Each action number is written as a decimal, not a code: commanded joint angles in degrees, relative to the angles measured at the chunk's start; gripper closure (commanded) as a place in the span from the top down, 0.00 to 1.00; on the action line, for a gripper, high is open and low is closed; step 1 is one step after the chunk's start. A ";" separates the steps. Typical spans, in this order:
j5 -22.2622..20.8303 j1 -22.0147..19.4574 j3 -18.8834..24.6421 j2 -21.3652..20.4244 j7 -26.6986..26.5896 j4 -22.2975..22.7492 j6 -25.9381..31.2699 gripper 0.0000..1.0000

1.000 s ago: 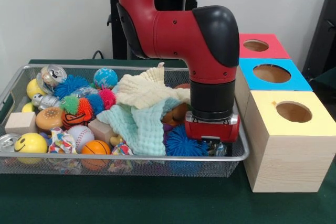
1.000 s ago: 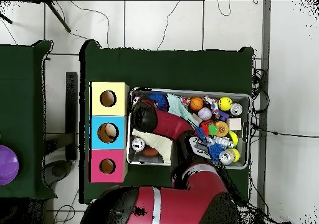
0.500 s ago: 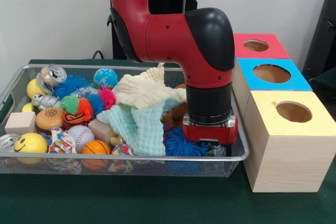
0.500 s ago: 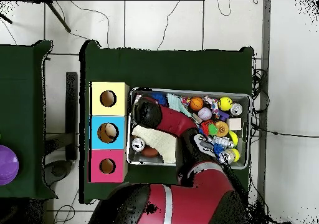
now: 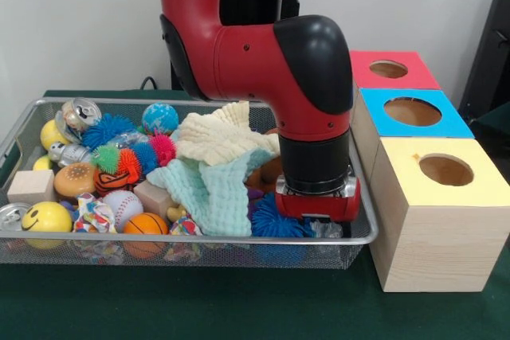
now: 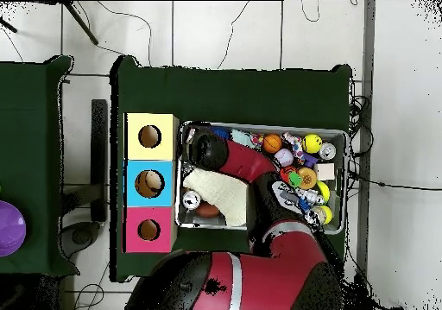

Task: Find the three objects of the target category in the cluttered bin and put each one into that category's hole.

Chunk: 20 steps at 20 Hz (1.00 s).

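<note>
Gripper low in the bin's corner, beside the boxes.
Front view: your gripper (image 5: 317,219) sits among toys by the bin (image 5: 362,238) rim; fingers hidden, can't tell. The blue spiky ball (image 5: 275,224) touches it. Overhead view: the arm (image 6: 226,155) hides that corner.

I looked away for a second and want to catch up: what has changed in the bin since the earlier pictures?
The gripper, down in the mesh bin beside the blue spiky ball, has only turned slightly in place. Whether it holds anything cannot be seen. The cloths, toys and boxes stayed put.
</note>
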 commanded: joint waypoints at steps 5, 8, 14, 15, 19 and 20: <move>1.02 3.79 1.10 3.14 8.36 -6.42 0.92 1.00; 1.85 4.84 0.44 2.83 9.74 -5.82 0.45 1.00; 2.75 6.10 -0.06 1.88 11.64 -3.75 -1.00 1.00; 3.21 6.45 -0.19 1.36 12.47 -2.93 -1.11 1.00; 3.43 5.60 1.34 0.41 12.47 -0.96 -1.77 1.00; 3.36 5.21 1.80 0.31 12.22 -0.66 -1.88 1.00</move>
